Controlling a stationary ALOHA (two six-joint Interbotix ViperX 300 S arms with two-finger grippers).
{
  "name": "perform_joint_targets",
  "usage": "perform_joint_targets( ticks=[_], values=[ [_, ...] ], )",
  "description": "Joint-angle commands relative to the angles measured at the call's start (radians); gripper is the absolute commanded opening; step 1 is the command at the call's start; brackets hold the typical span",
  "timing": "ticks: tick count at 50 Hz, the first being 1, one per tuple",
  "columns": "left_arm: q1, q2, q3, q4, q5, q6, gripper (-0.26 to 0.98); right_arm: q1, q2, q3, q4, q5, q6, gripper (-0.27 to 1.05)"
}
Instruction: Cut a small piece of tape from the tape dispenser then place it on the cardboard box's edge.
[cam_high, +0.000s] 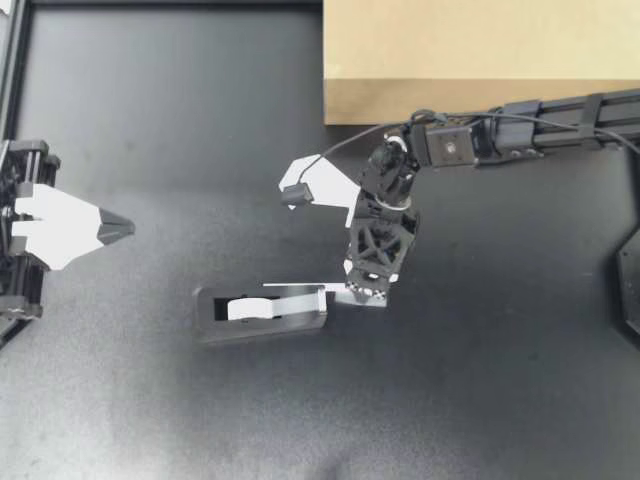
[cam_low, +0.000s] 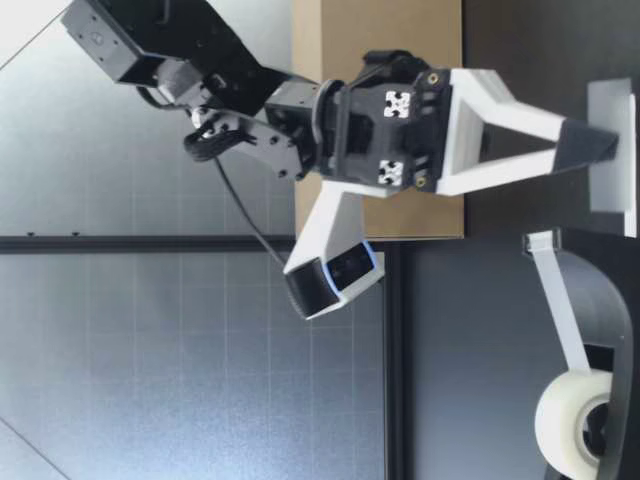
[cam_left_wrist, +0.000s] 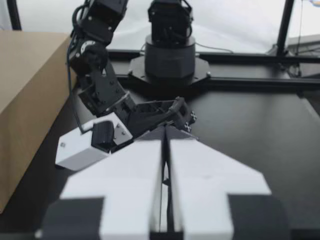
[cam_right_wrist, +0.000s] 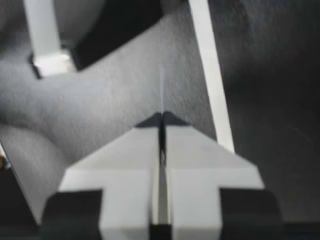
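Right gripper (cam_high: 352, 294): clenched, tips at the cutter end of the tape dispenser (cam_high: 262, 322); torn-off strip of tape pinched between them.
Left gripper (cam_high: 125, 229): clenched, empty, well apart at the side of the table (cam_high: 150, 120).
Cardboard box (cam_high: 480, 50): sits at the table's edge, near the right arm.
Tape dispenser: lies mid-table, unheld; holds tape roll (cam_high: 245, 308), strip (cam_high: 295, 287) drawn toward the cutter.
Risk: slipping of the torn-off strip from the right gripper; sticking of the strip to something on the way.

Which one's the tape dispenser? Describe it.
From the cardboard box on the black table, follow my right arm to my right gripper. At its tip lies the tape dispenser: the only long dark block, holding a white roll.
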Motion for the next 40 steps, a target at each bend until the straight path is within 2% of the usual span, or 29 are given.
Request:
perform_joint_targets(
  ticks=[1,8,13,20,23,35,40],
  values=[
    [0.003,0.015,-0.018,-0.003,-0.009,0.002,-0.09,-0.003,-0.051,-0.011,0.002,-0.015,-0.002,-0.07],
    [0.003,0.067,-0.023,-0.015,-0.009,-0.003,-0.09,-0.003,-0.137,-0.011,-0.029,-0.051,0.008,-0.07],
    [0.003,0.144,-0.04,-0.046,-0.015,-0.002,-0.08,-0.002,-0.235,-0.009,-0.101,-0.086,0.018,-0.07],
    [0.003,0.249,-0.078,-0.058,-0.032,-0.002,-0.02,0.014,-0.336,-0.012,-0.189,-0.129,0.043,-0.08],
    [0.003,0.285,-0.097,-0.058,-0.048,-0.002,0.04,0.018,-0.362,-0.015,-0.221,-0.13,0.072,-0.09],
    [0.003,0.396,-0.161,-0.058,-0.094,0.0,0.45,0.078,-0.402,-0.064,-0.403,-0.104,0.175,-0.09],
    [0.003,0.443,-0.181,-0.058,-0.14,0.008,0.47,0.11,-0.393,-0.115,-0.492,-0.077,0.204,-0.09]
  ],
)
